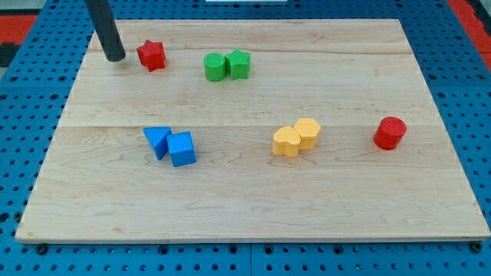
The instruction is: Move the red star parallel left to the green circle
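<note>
The red star (pixel 152 55) lies near the view's top left of the wooden board (pixel 253 207). The green circle (pixel 215 67) lies to its right, touching a green star-like block (pixel 238 63) on its own right side. My tip (pixel 115 57) rests on the board just left of the red star, with a small gap between them. The red star sits slightly higher in the view than the green circle.
A blue triangle (pixel 157 141) and a blue cube (pixel 182 149) touch at the left middle. Two yellow blocks (pixel 296 137) touch at the centre right. A red cylinder (pixel 390 133) stands at the right. Blue pegboard (pixel 31 84) surrounds the board.
</note>
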### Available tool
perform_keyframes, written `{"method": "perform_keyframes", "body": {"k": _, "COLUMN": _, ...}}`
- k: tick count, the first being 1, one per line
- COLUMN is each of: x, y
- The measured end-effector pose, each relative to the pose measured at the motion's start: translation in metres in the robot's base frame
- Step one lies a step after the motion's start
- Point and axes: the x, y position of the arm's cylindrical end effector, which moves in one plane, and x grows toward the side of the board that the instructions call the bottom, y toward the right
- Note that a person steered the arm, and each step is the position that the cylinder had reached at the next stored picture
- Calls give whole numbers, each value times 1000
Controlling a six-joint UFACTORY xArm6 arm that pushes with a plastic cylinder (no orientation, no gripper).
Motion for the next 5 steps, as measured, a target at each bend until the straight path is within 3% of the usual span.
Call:
{"method": "perform_keyframes", "body": {"k": 2, "x": -43, "y": 63}}
{"method": "perform_keyframes", "body": {"k": 5, "x": -30, "y": 62}}
